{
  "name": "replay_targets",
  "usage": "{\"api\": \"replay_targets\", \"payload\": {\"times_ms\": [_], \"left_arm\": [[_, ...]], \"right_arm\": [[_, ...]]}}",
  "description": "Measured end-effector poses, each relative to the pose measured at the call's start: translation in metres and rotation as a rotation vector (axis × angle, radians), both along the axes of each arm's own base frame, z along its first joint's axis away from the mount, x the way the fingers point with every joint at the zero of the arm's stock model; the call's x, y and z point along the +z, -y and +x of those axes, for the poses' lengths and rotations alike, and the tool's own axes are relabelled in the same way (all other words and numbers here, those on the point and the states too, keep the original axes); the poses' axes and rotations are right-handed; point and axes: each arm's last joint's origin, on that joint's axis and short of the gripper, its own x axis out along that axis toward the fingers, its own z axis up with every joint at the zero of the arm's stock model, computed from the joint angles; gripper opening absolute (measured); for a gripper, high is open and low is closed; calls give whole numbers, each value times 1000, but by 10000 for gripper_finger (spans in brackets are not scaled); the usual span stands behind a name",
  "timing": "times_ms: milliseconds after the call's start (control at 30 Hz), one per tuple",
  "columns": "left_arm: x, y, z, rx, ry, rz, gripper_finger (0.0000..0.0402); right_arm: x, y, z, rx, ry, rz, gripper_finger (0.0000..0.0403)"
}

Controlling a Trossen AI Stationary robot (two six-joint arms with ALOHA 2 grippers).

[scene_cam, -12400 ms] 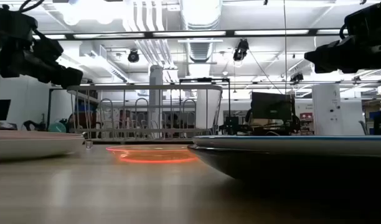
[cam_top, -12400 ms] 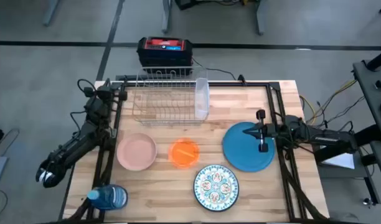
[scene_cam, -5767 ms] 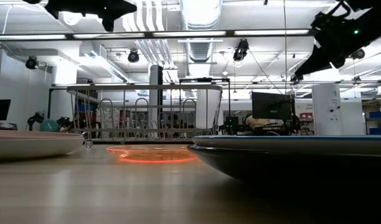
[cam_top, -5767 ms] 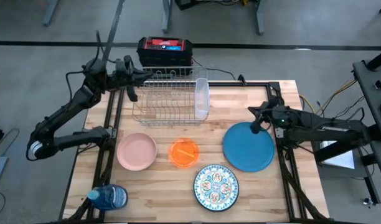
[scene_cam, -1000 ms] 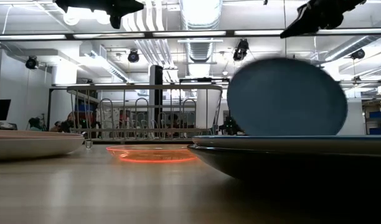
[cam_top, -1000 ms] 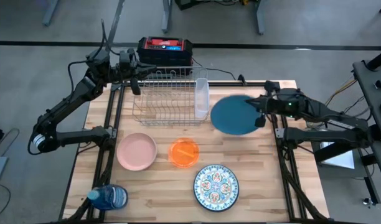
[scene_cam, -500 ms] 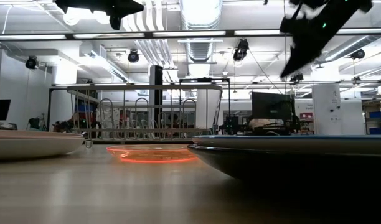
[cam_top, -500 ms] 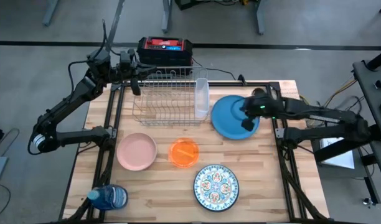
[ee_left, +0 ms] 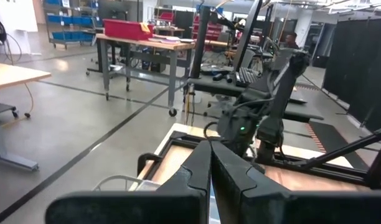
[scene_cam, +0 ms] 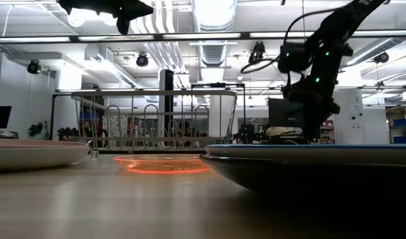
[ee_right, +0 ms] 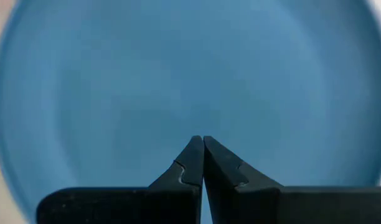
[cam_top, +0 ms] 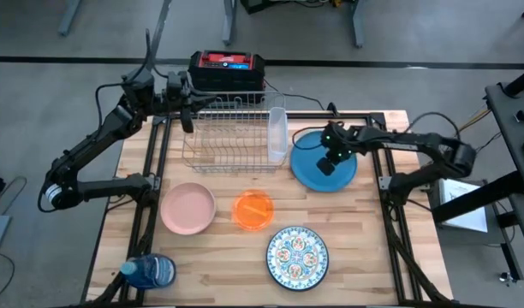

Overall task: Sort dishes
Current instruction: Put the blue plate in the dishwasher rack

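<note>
Around your wooden table you have grey concrete floor crossed by dark lines, a workbench carrying a red box at ten o'clock ahead, dark partition panels at two o'clock, and long ceiling striplights overhead.

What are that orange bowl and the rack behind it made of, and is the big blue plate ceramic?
The orange bowl looks like translucent plastic: in the low view it glows as light passes through it. The rack is thin, shiny metal wire with open gaps. The blue plate, under the right hand, is smooth, matte and evenly colored; it could be ceramic or melamine, the look alone does not settle it.
</note>
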Motion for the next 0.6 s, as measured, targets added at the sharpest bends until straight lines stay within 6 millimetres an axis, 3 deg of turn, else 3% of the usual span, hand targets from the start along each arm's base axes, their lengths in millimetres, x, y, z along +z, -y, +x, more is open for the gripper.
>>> {"api": "replay_targets", "payload": {"times_ms": [367,600], "left_arm": [[-2,0,0,0,-17,-8,0],[-2,0,0,0,-16,-8,0]], "right_arm": [[-34,-3,17,56,-70,66,0],[-38,-19,19,108,-58,134,0]]}}
